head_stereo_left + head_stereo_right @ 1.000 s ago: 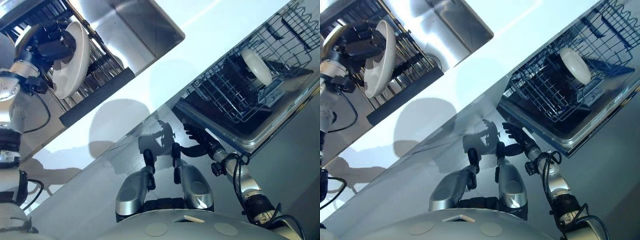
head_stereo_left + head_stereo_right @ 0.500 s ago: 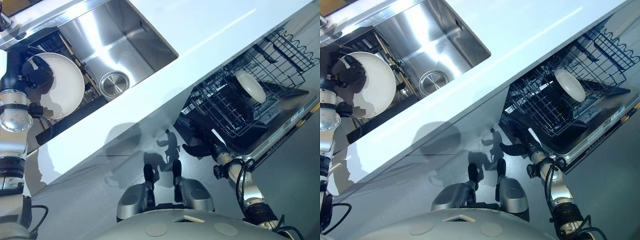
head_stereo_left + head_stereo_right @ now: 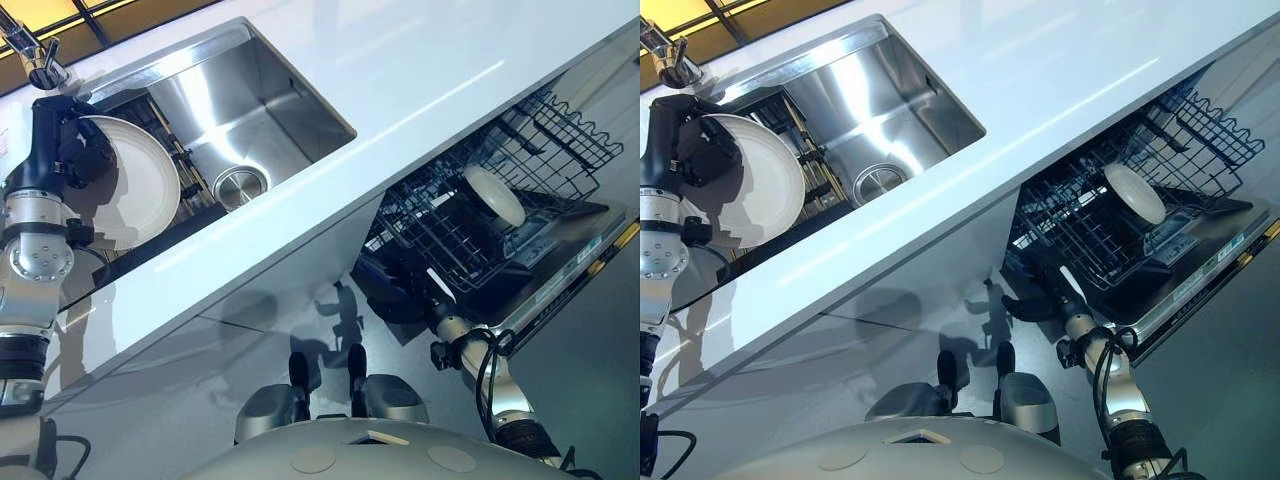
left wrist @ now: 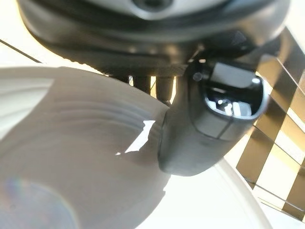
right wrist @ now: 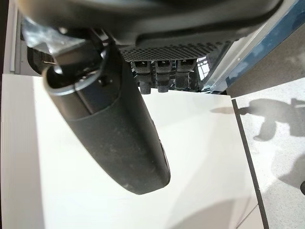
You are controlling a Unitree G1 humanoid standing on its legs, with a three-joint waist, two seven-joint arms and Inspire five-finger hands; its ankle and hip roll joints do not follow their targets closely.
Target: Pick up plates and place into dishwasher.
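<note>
A white plate is held face up above the dark drying rack to the left of the sink. My left hand is shut on its far rim. In the left wrist view the thumb presses on the plate's face. Lower right, the dishwasher stands open with its wire rack pulled out. Another white plate stands in that rack. My right hand hangs low by the rack's near corner, open and holding nothing, with its thumb straight before a white cabinet panel.
A steel sink with a round drain is set in the white counter. A faucet stands at the far left. The dishwasher door lies open, jutting out over the grey floor.
The whole view has swung, so the camera moved. My left hand has lifted the plate off the drying rack and turned its face toward me. My right hand now sits closer to the dishwasher rack.
</note>
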